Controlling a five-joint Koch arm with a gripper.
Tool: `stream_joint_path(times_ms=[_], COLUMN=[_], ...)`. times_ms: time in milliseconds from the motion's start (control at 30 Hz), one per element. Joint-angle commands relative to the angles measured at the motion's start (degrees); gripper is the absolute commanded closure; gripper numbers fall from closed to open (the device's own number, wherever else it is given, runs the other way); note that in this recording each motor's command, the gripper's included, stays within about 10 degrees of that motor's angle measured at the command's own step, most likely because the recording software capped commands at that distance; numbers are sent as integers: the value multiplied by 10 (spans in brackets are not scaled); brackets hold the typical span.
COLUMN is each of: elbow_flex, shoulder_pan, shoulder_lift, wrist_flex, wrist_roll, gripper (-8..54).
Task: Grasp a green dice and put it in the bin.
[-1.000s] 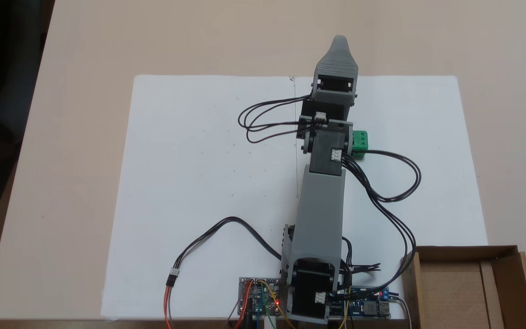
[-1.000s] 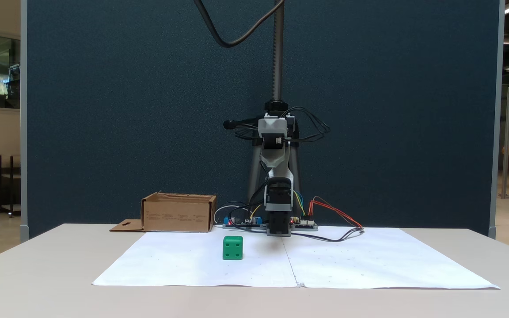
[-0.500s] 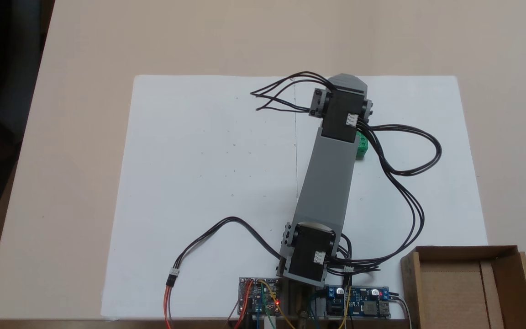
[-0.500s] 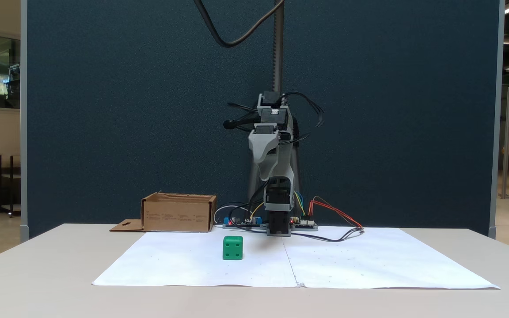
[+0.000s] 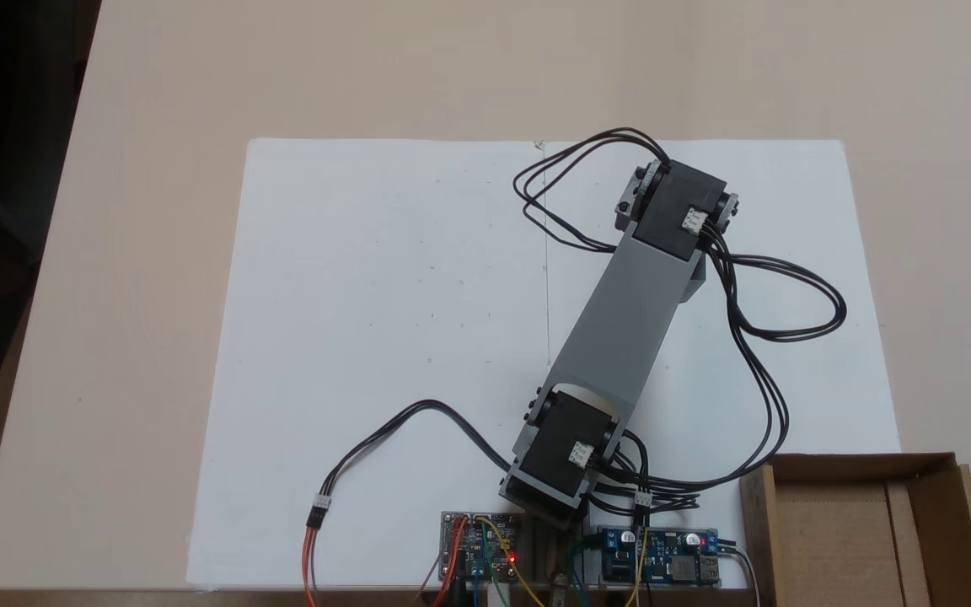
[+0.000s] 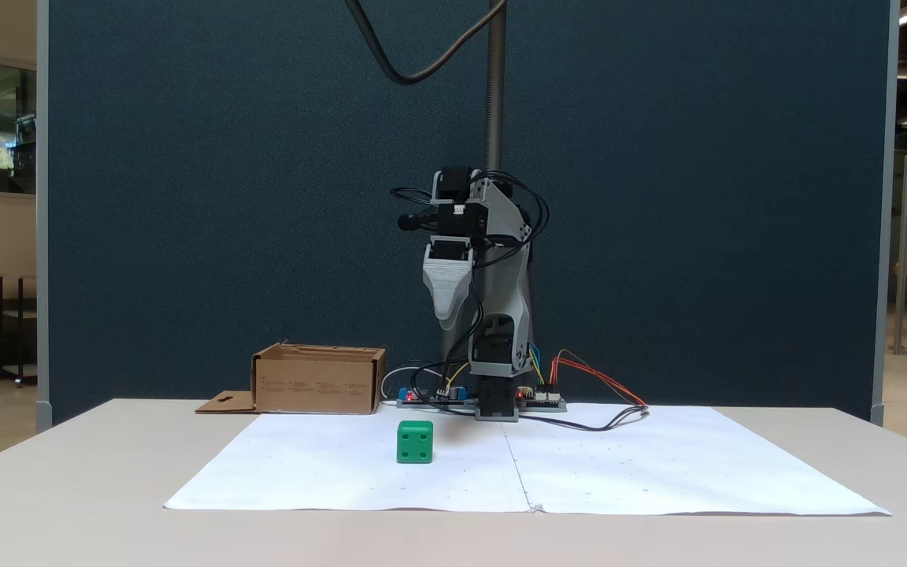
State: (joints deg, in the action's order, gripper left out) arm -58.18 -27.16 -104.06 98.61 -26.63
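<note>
The green dice (image 6: 414,441) rests on the white paper (image 6: 327,472), left of the sheet's centre fold in a fixed view from the front. My grey gripper (image 6: 447,318) hangs point-down high above the table, a little right of the dice and well apart from it. Its jaws line up one behind the other, so a single tapered tip shows. Seen from above, my arm (image 5: 633,320) slants to the upper right and covers the dice and gripper. The bin (image 5: 861,527) is a brown cardboard box at the lower right; from the front the bin (image 6: 318,380) stands back left.
Two circuit boards (image 5: 485,548) (image 5: 662,566) sit by my base at the paper's near edge. Black cables (image 5: 789,324) loop out to the right of the arm. A dark blue partition (image 6: 186,197) and a pole (image 6: 494,87) stand behind the table.
The arm swung right in the view from above, now covering the dice. The gripper tipped from pointing outward to pointing down and came lower. The dice stayed put.
</note>
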Motion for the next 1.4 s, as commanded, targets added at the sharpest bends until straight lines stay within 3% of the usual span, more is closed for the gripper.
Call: stream_joint_path(times_ms=[0, 933, 1367], elbow_flex=[43, 97, 95], shoulder_pan=[-10, -11, -11], shoulder_lift=[1, 247, 265], wrist_flex=[34, -103, -106], wrist_roll=[-57, -26, 2], gripper=[18, 19, 20])
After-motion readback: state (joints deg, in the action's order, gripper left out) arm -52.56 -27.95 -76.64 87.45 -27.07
